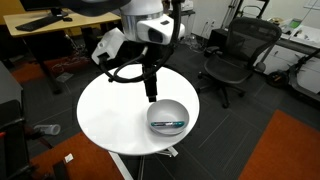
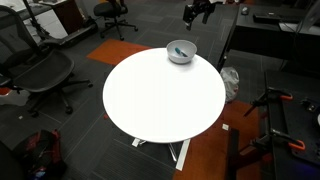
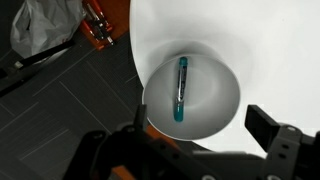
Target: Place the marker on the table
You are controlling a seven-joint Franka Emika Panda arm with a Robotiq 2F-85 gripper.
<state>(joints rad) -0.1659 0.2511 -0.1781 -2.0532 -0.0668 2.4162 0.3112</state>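
The marker (image 3: 181, 88), dark with a teal-green end, lies inside a grey bowl (image 3: 215, 95) near the edge of the round white table (image 3: 280, 50). In an exterior view the marker (image 1: 170, 124) shows in the bowl (image 1: 168, 112) on the table (image 1: 110, 115). My gripper (image 3: 200, 122) is open and empty, hovering above the bowl. In an exterior view the gripper (image 1: 150, 95) hangs just beside and above the bowl. The bowl (image 2: 180, 52) sits at the table's far edge (image 2: 160, 100), with the gripper (image 2: 197, 10) above it.
Black office chairs (image 1: 235, 55) (image 2: 40, 70) stand around the table. A wooden desk (image 1: 45, 25) is behind it. An orange carpet patch (image 1: 290, 150) lies on the dark floor. A plastic bag (image 3: 45, 25) and an orange tool (image 3: 97, 25) lie on the floor beside the table.
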